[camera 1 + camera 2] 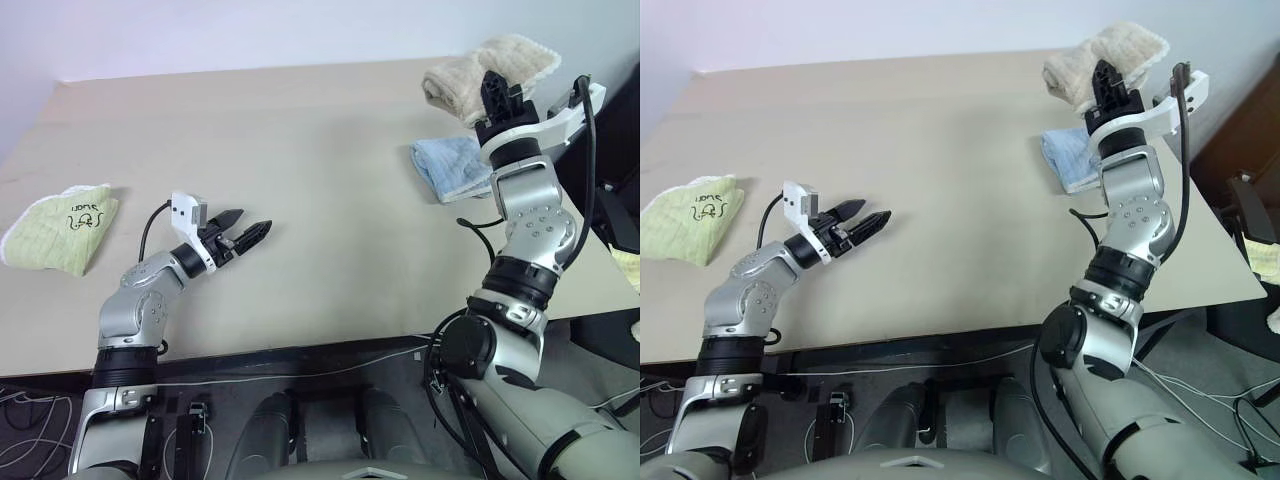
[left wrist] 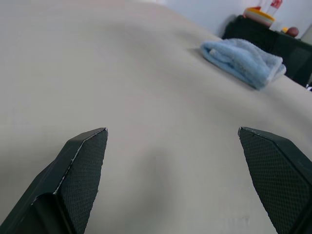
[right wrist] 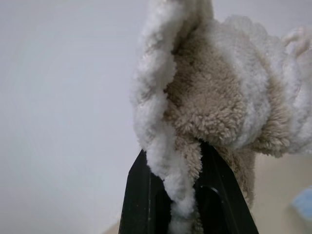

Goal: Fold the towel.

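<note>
The beige towel (image 1: 490, 70) hung bunched at the far right, clamped in the right gripper (image 1: 493, 95) above the blue towel (image 1: 452, 166) — soft, light and floppy, best taken by an edge or corner. The left gripper (image 1: 245, 232) stood wide and empty over the table (image 1: 330, 150).

Beige table (image 1: 330, 200), pale wall (image 1: 250, 35)
</note>
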Available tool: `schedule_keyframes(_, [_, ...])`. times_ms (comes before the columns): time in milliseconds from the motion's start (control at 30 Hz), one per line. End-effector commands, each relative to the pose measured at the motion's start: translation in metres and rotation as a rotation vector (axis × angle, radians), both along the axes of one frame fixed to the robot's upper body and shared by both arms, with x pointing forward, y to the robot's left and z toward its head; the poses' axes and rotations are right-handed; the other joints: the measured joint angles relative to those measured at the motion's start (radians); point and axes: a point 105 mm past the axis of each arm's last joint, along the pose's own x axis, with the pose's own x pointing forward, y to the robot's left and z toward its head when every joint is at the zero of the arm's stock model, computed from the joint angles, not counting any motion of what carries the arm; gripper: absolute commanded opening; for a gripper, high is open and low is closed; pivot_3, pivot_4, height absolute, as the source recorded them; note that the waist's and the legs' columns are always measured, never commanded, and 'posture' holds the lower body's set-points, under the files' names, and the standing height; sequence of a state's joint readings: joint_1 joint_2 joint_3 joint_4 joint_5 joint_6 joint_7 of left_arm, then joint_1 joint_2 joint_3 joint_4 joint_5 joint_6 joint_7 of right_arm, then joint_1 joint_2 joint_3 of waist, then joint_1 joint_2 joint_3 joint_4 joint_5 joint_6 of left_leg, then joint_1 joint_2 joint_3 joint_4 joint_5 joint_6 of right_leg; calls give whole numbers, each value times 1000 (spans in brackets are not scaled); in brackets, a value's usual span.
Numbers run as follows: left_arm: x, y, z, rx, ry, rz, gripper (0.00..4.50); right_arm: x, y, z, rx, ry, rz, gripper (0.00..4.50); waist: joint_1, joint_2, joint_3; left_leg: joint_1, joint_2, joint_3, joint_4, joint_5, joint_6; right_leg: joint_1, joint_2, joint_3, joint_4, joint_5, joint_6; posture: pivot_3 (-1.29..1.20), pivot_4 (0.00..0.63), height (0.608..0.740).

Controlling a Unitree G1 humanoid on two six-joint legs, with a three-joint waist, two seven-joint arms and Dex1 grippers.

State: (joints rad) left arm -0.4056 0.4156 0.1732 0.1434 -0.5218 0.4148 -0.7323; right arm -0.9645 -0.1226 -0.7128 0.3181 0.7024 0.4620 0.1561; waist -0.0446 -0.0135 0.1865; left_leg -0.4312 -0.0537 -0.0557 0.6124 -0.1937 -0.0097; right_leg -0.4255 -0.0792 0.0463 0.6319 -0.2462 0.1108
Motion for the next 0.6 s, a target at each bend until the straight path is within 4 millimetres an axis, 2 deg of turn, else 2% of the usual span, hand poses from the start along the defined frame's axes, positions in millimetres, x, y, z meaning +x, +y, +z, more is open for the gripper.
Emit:
schedule_keyframes(33, [2, -1, 5, 12, -43, 15, 4500, 13, -2, -2, 33, 17, -17, 10, 0, 0, 0, 0, 0, 0, 0, 0, 0, 0, 0, 0, 0, 0, 0, 0, 150, 740])
schedule_keyframes(167, [1, -2, 2, 5, -42, 28, 4500, 28, -3, -20, 101, 91, -21, 10, 1, 0, 0, 0, 0, 1, 0, 0, 0, 0, 0, 0, 0, 0, 0, 0, 150, 740])
schedule_keyframes(333, [-3, 3, 0, 5, -42, 56, 4500, 41, -18, -54, 237, 222, -100, 10, 2, 1, 0, 0, 0, 1, 0, 0, 0, 0, 0, 0, 0, 0, 0, 0, 150, 740])
schedule_keyframes(600, [-6, 10, 0, 9, -50, 86, 4500, 47, -12, -70, 299, 269, -84, 10, -1, 1, 1, 0, 0, 1, 1, 0, 0, 1, 0, 0, 0, 0, 0, 0, 150, 740])
